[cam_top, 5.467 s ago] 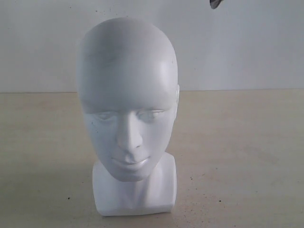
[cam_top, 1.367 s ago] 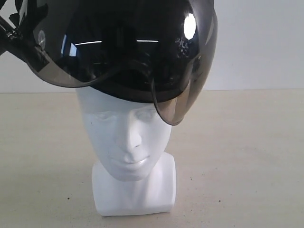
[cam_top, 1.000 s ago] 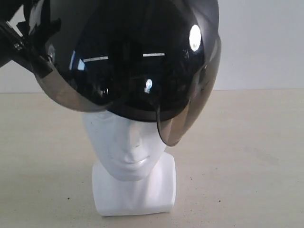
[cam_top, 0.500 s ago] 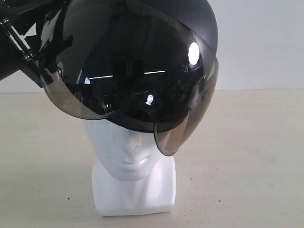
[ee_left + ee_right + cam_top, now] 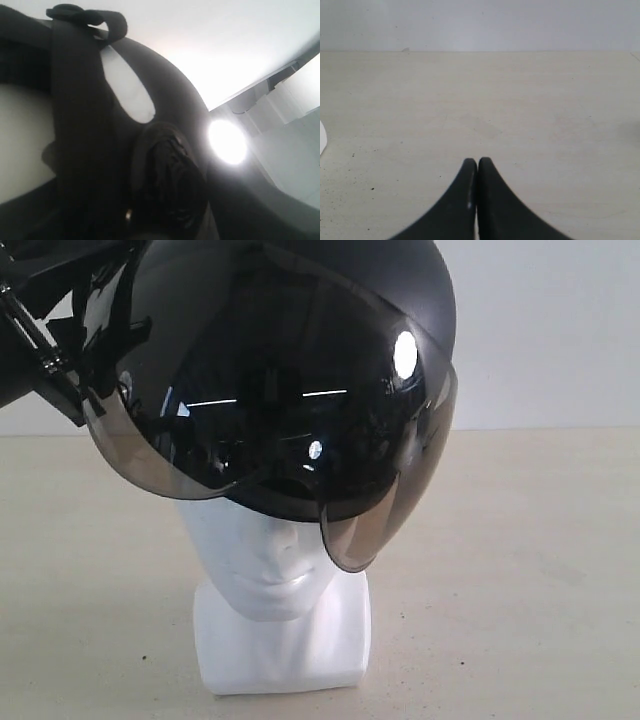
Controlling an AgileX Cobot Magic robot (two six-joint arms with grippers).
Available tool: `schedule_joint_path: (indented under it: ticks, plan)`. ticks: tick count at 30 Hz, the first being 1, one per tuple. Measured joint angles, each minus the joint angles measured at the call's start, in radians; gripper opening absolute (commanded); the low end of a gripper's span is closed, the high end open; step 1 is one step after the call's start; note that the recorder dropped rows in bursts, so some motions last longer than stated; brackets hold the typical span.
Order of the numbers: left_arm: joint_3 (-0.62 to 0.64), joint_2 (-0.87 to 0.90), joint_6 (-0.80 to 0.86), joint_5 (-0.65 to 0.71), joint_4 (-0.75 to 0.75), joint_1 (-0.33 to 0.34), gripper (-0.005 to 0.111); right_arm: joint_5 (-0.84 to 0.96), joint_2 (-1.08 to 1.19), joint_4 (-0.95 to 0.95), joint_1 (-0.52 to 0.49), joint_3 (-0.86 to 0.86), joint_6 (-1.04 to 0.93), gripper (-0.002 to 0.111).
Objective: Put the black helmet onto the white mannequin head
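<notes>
The black helmet [image 5: 290, 370] sits tilted over the top of the white mannequin head [image 5: 265, 560], its smoky visor [image 5: 360, 530] covering the brow and eyes. Nose, mouth and blocky neck base still show below. My left gripper [image 5: 60, 370] is at the helmet's left edge in the exterior view, holding it. The left wrist view is filled by the helmet's dark padding [image 5: 170, 180] and a strap [image 5: 80, 100], so the jaws themselves are hidden there. My right gripper [image 5: 478, 162] is shut on nothing, low over the table, and does not show in the exterior view.
The mannequin stands on a beige table [image 5: 520, 570] in front of a white wall [image 5: 560, 330]. In the right wrist view the beige table [image 5: 520, 100] stretches ahead to that wall.
The head was bare 5.5 s ago. The helmet has since come down over it, sinking from the crown to the eyes. In the last half second it dropped only slightly.
</notes>
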Motion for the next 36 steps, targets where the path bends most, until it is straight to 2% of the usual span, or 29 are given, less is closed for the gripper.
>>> schedule_joint_path:
  ticks: [5, 8, 10, 21, 25, 31, 36]
  plan:
    - [0.032, -0.004, 0.033, 0.037, 0.004, 0.04, 0.004, 0.0, 0.0, 0.0, 0.0, 0.0, 0.0, 0.0]
    - [0.052, 0.003, 0.143, 0.223, -0.033, 0.091, 0.004, 0.0, 0.0, 0.0, 0.0, 0.0, 0.0, 0.0]
    - [0.065, 0.006, 0.175, 0.27, -0.038, 0.099, 0.004, 0.0, 0.0, 0.0, 0.0, 0.0, 0.0, 0.0]
    - [0.107, 0.006, 0.262, 0.324, -0.034, 0.11, 0.004, 0.0, 0.0, 0.0, 0.0, 0.0, 0.0, 0.0]
    - [0.157, -0.006, 0.272, 0.325, -0.034, 0.164, 0.004, 0.0, 0.0, 0.0, 0.0, 0.0, 0.0, 0.0]
    - [0.244, -0.081, 0.289, 0.329, -0.02, 0.283, 0.004, 0.0, 0.0, 0.0, 0.0, 0.0, 0.0, 0.0]
    - [0.255, -0.147, 0.244, 0.33, 0.065, 0.314, 0.004, 0.0, 0.0, 0.0, 0.0, 0.0, 0.0, 0.0]
